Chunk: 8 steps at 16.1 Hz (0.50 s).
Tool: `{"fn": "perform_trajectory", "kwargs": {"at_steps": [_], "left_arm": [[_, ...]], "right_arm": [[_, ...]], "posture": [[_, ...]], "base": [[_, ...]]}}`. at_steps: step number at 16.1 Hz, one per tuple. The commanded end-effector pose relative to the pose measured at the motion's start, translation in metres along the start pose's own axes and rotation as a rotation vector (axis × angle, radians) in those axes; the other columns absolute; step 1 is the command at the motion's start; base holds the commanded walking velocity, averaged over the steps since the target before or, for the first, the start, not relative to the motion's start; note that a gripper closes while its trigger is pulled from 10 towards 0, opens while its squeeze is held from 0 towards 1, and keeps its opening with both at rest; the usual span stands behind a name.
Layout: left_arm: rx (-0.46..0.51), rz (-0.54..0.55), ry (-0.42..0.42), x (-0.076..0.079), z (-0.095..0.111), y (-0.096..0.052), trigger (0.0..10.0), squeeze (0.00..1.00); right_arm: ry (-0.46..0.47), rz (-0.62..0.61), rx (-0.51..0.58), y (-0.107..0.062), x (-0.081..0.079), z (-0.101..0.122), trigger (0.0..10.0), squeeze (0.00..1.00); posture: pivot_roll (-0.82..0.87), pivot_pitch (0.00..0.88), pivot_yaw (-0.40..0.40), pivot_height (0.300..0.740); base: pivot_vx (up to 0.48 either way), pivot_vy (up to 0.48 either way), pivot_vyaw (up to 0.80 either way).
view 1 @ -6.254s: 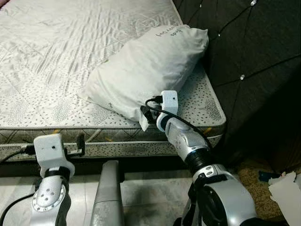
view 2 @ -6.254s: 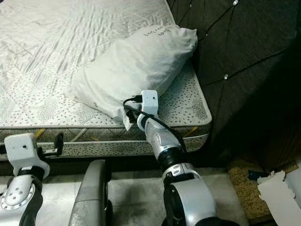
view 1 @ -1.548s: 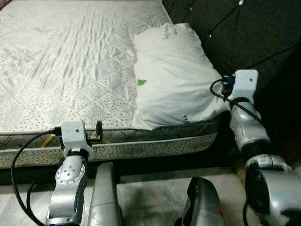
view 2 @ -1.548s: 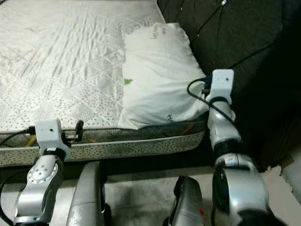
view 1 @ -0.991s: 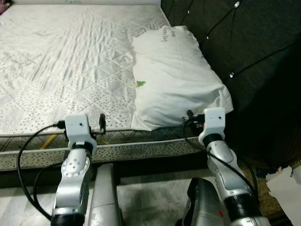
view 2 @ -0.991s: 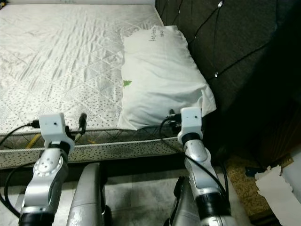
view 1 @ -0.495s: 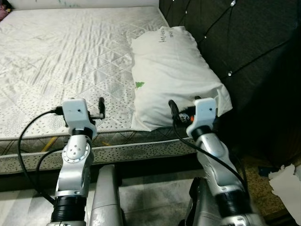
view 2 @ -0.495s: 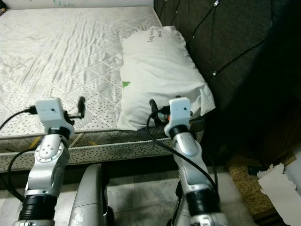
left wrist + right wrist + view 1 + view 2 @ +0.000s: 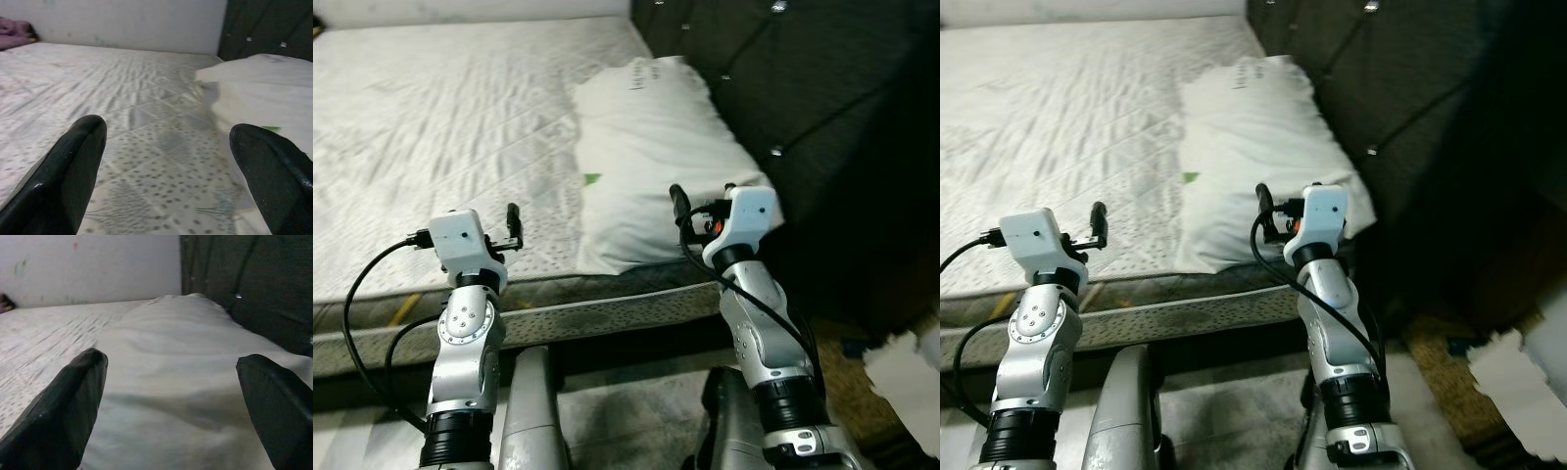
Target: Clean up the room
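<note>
Bare mattress met dark tufted headboard; pillow lay alongside headboard. Left gripper and right gripper jaws released, empty. Earlier right gripper gripped pillow, since turned.

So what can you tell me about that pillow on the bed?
The pillow is white, soft and plump in a slightly creased cloth cover, with dark writing near its far end and a small green mark on its side. It lies flat along the mattress edge, right beside the dark tufted headboard. Neither gripper touches it.
</note>
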State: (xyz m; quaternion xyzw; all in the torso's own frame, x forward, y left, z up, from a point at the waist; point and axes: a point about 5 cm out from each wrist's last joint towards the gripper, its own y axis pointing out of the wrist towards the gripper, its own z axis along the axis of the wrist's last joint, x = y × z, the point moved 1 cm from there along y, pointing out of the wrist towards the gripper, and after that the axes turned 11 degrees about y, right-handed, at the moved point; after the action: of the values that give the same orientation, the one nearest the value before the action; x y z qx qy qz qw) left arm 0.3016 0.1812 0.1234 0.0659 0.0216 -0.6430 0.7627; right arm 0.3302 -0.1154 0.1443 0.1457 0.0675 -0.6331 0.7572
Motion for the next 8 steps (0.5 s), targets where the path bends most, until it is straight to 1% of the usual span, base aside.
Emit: {"fn": "perform_trajectory", "kwargs": {"at_steps": [1,2,4,5,6,7,8], "left_arm": [[0.014,-0.01,0.009,0.0,0.005,-0.001,10.0,0.0],[0.021,-0.004,0.027,-0.001,0.006,-0.001,10.0,0.0],[0.019,0.004,0.032,-0.002,0.003,-0.002,10.0,0.0],[0.015,0.012,0.019,-0.001,0.001,-0.002,10.0,0.0],[0.012,0.004,0.003,0.004,0.003,0.0,10.0,0.0],[0.014,-0.012,-0.001,0.008,0.005,0.002,10.0,0.0],[0.014,-0.017,0.002,0.008,0.005,0.001,10.0,0.0]], "right_arm": [[0.015,-0.014,0.018,0.004,-0.001,0.006,10.0,0.0],[0.02,-0.011,0.015,0.004,-0.003,0.005,10.0,0.0],[0.027,-0.011,0.006,0.003,-0.004,0.001,10.0,0.0],[0.033,-0.011,0.006,0.004,-0.006,0.002,10.0,0.0],[0.043,0.006,0.007,0.007,-0.008,0.004,10.0,0.0],[0.019,0.027,0.002,0.008,-0.012,0.004,10.0,0.0],[0.024,0.032,0.004,0.008,-0.013,0.003,10.0,0.0]], "posture": [[0.08,0.0,-0.001,0.556],[0.08,0.0,-0.001,0.564],[0.08,0.0,-0.01,0.572],[0.08,0.0,-0.012,0.58],[0.08,0.0,-0.012,0.588],[0.08,0.0,-0.01,0.588],[0.08,0.0,-0.009,0.588]], "base": [[0.0,0.0,-0.46],[0.0,0.0,-0.46],[0.0,0.0,-0.46],[0.0,0.0,-0.46],[0.0,0.0,-0.46],[0.0,0.0,-0.44],[0.0,0.0,0.0]]}}
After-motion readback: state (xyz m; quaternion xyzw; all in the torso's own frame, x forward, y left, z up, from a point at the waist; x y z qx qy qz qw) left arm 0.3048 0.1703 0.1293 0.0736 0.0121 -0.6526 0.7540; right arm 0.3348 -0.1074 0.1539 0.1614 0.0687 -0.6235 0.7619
